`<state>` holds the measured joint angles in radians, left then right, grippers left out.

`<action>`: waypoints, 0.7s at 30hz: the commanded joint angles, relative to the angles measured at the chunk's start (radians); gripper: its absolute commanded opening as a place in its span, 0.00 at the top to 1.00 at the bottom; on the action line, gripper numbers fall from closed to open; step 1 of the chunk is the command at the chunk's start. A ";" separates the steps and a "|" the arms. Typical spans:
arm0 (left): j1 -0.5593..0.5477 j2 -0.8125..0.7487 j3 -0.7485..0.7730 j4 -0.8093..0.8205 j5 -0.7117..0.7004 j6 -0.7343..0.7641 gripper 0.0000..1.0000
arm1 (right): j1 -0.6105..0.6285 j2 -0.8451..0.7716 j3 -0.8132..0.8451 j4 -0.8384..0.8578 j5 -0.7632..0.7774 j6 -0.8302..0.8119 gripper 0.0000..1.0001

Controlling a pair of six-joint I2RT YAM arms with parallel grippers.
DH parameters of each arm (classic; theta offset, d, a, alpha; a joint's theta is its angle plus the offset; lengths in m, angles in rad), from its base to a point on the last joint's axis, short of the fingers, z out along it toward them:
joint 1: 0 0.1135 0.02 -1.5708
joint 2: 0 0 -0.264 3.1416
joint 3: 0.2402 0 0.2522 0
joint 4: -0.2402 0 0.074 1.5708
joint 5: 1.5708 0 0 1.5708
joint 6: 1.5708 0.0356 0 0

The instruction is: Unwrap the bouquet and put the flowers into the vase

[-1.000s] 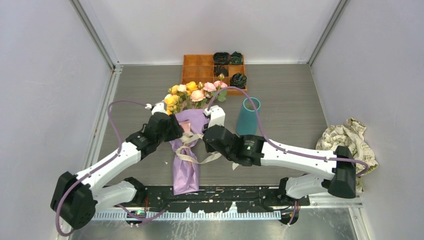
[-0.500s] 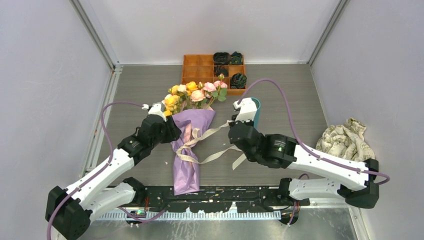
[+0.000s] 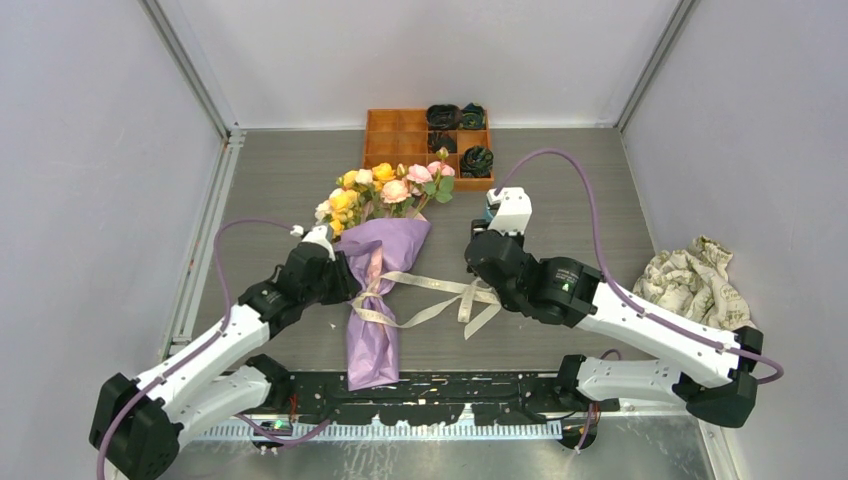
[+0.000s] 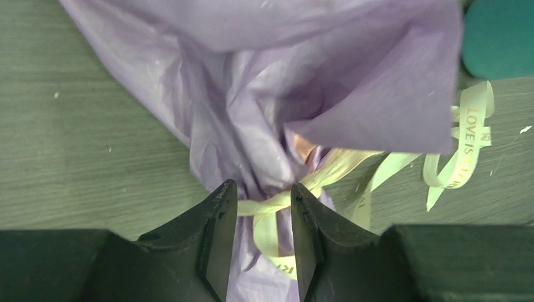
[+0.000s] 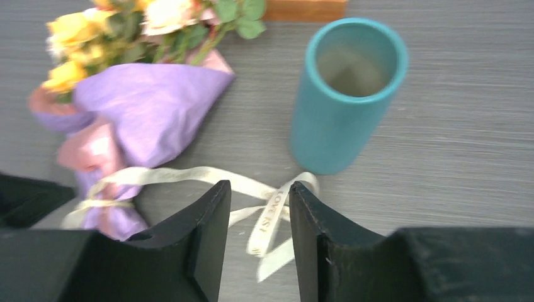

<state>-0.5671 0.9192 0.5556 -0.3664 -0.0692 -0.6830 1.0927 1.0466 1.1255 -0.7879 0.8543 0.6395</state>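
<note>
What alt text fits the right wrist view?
An upright teal vase stands on the grey table, a purple-wrapped bouquet lying beside it. A loose cream ribbon trails from the bouquet toward the vase, passing below the open right gripper.

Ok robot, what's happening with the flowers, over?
Left gripper by bouquet neck. Right gripper open above loose ribbon. Paper still on; vase empty, nothing blocking it.

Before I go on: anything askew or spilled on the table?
Nothing spilled. The ribbon lies in loose tails across the table, up to the foot of the upright vase; one turn binds the bouquet.
</note>
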 commanded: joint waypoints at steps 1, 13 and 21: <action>0.001 -0.081 -0.066 -0.034 0.003 -0.045 0.62 | 0.001 0.008 -0.028 0.214 -0.268 -0.018 0.54; 0.000 -0.343 -0.126 -0.176 -0.087 -0.095 0.62 | 0.004 0.440 -0.107 0.672 -0.770 0.115 0.61; 0.000 -0.376 -0.147 -0.199 -0.096 -0.112 0.63 | 0.007 0.610 -0.068 0.751 -0.800 0.131 0.62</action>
<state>-0.5671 0.5598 0.4160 -0.5556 -0.1452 -0.7815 1.0958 1.6325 1.0023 -0.1501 0.0826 0.7567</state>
